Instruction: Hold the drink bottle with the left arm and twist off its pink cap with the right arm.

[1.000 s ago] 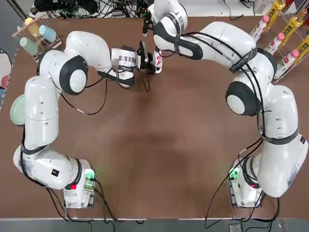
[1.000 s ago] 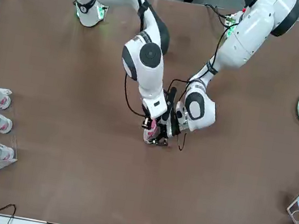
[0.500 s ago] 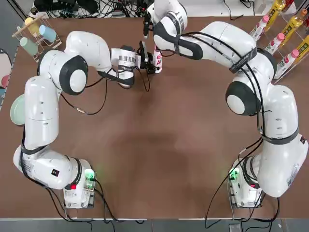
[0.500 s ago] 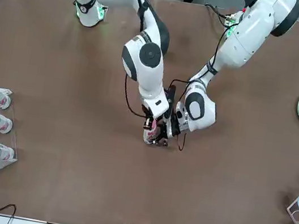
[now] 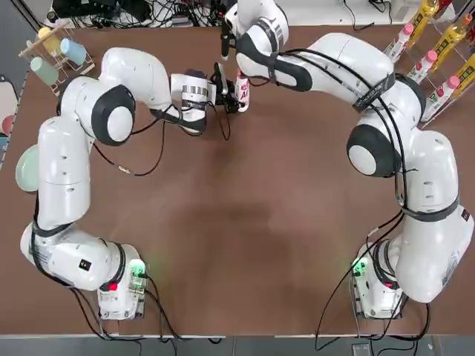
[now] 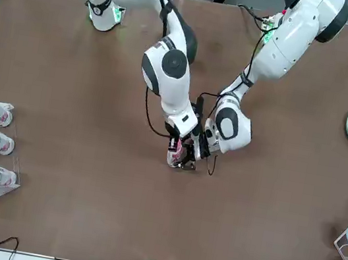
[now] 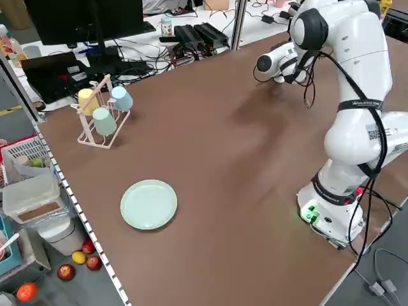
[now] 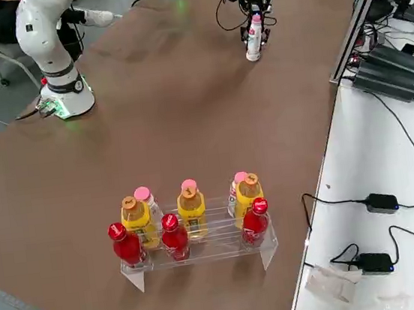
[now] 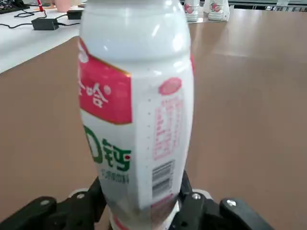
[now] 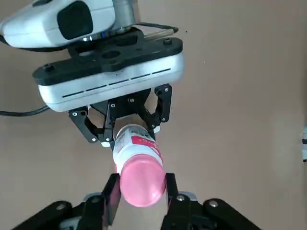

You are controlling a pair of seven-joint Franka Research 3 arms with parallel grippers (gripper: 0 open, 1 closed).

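The drink bottle (image 5: 243, 92) stands upright near the table's far edge, about midway across. It is white with a red and green label (image 9: 139, 120). My left gripper (image 6: 186, 159) reaches in from the side and is shut on the bottle's lower body (image 10: 135, 140). From above, my right gripper (image 10: 140, 190) comes straight down, its two fingers (image 10: 111, 192) pressed on either side of the pink cap (image 10: 140, 179). The cap (image 6: 173, 144) sits on the bottle's neck (image 8: 255, 20). The right wrist hides the cap in the top view.
A clear rack of yellow, red and pink-capped bottles (image 8: 193, 225) stands at the far right edge (image 5: 438, 52). At the far left corner is a cup rack (image 5: 56, 48), with a pale green plate (image 7: 148, 204) along the left side.
The right wrist seems to have turned slightly over the bottle. The bottle and the left gripper stay where they were.
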